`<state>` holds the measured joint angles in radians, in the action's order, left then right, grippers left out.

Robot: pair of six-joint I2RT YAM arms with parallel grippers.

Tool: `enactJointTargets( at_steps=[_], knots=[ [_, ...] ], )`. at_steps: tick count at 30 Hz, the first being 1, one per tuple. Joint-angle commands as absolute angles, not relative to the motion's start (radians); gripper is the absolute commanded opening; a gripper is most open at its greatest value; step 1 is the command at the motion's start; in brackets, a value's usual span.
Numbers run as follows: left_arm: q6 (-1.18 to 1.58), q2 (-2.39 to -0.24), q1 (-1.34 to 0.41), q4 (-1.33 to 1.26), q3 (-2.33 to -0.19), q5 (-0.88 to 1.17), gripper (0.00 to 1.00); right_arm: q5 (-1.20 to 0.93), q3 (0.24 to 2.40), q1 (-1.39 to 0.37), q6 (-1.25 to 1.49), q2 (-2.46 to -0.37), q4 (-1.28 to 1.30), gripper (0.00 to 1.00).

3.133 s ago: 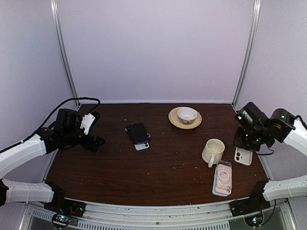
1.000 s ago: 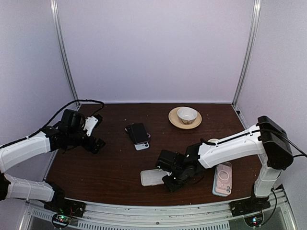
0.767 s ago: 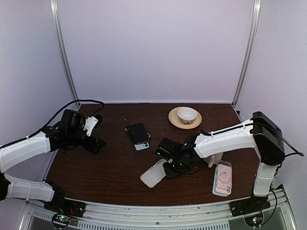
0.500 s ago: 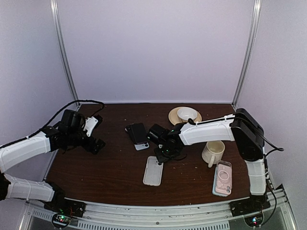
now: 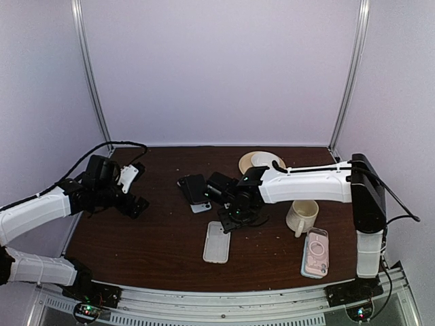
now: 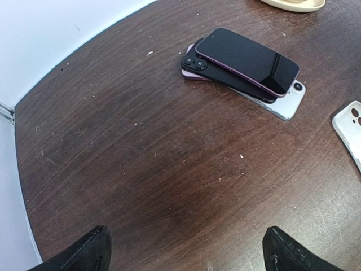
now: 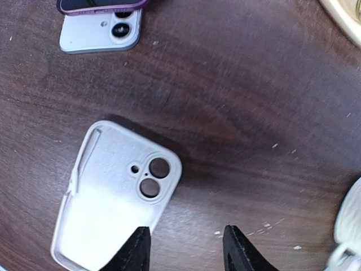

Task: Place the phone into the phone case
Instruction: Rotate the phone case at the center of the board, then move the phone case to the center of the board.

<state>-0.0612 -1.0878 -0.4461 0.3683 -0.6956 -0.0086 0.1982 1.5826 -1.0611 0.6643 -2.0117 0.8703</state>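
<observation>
A white phone case (image 5: 216, 242) lies flat mid-table, inside up, camera holes at its far end. It also shows in the right wrist view (image 7: 113, 203) and at the edge of the left wrist view (image 6: 352, 129). A stack of phones (image 5: 195, 189) lies behind it: a dark purple-edged phone (image 6: 248, 61) on top, a black one and a light blue one (image 7: 101, 31) beneath. My right gripper (image 5: 234, 216) (image 7: 186, 248) is open and empty, just above the table beside the case's top corner. My left gripper (image 5: 136, 202) (image 6: 186, 262) is open and empty at the left.
A cream mug (image 5: 302, 216) stands right of the right gripper. A pink case with a ring mark (image 5: 315, 252) lies near the front right. A plate (image 5: 250, 159) at the back is partly hidden by the right arm.
My right arm brought the white case from the table's right side to the middle, laid it flat and let go, then drew back toward the phone stack. The left arm has not moved.
</observation>
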Motion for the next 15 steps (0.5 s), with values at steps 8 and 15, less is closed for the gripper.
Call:
enactJointTargets(
  at_steps=[8,15],
  knots=[
    [-0.056,-1.065,-0.449,0.348,-0.719,0.034,0.98,0.081,1.509,-1.062,0.848,-2.094,0.769,0.38],
    [-0.056,-1.07,-0.449,0.353,-0.72,0.034,0.98,0.12,1.458,-1.038,0.868,-2.057,0.774,0.02]
  ],
)
